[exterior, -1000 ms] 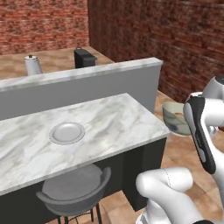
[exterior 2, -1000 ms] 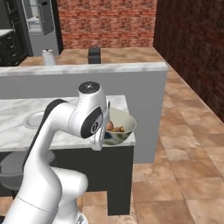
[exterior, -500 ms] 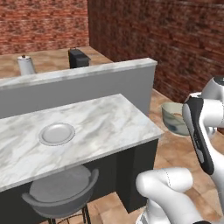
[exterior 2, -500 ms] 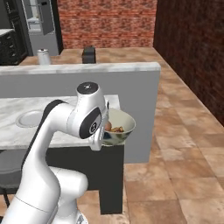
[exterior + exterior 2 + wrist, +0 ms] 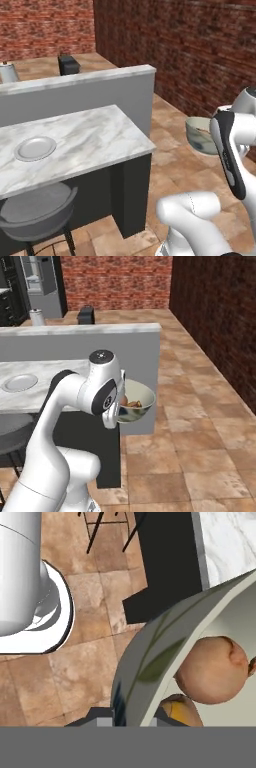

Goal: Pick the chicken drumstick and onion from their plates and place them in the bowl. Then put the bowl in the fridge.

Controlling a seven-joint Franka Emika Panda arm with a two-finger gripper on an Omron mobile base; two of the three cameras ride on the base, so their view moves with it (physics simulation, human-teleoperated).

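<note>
Bowl (image 5: 135,403) loaded and off the worktop (image 5: 90,137), fridge (image 5: 42,276) trip left to go.

Carried in mid-air beside the marble worktop's end, end effector (image 5: 134,716) clenched on the rim. Round tan onion (image 5: 212,669) and golden-brown chicken drumstick (image 5: 181,710) already sitting inside; smooth deep cream bowl with faint leafy markings. Flat round plate (image 5: 35,148) bare on the veined stone. Silver-grey fridge far back, well apart.

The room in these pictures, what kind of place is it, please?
Most likely a kitchen with an eating bar: a marble counter holding a plate, a stool tucked below it, and a tall silver-grey fridge at the far brick wall.
</note>
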